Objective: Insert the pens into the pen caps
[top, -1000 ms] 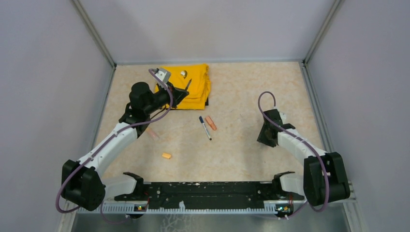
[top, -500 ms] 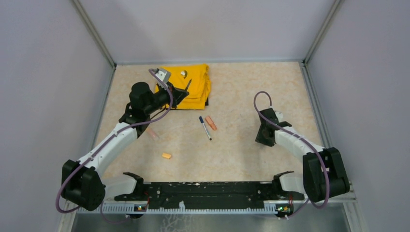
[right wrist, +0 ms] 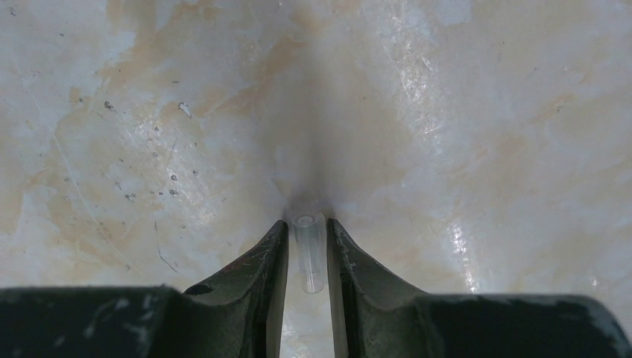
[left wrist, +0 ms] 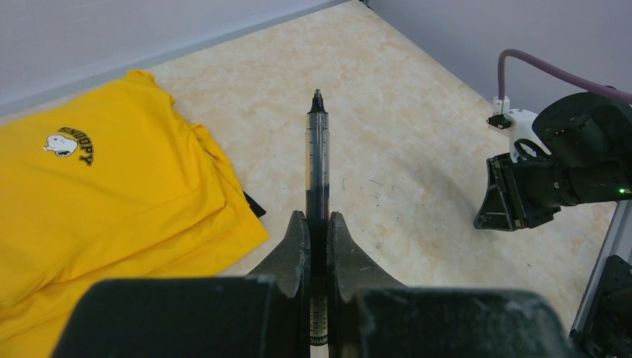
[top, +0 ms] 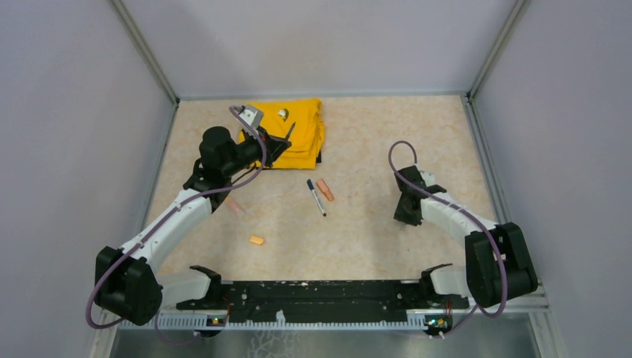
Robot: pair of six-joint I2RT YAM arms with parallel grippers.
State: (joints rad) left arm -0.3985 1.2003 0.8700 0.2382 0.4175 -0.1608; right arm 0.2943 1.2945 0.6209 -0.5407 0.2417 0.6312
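Right pincer [right wrist: 307, 224] is down at the table [right wrist: 484, 112] on the right side. Its two fingers straddle a small clear cap [right wrist: 309, 257] that lies between them, open end pointing away from the wrist. The fingers sit very close on either side, but I cannot tell whether they are pressing on it yet. Against the overhead view a second ago, this arm has slid a little to the left, and its cable loop has gone with it.

Left pincer [left wrist: 317, 216] has not moved. It is clenched on a dark pen [left wrist: 317, 149], tip pointing away, raised off the table at the far left, by the near edge of the yellow cloth [left wrist: 112, 201].

Between the arms nothing has shifted. A silver-white pen [top: 317, 199] with a dark blue end and an orange marker [top: 324, 189] lie side by side mid-table. A light orange cap [top: 256, 240] sits nearer, to their left.
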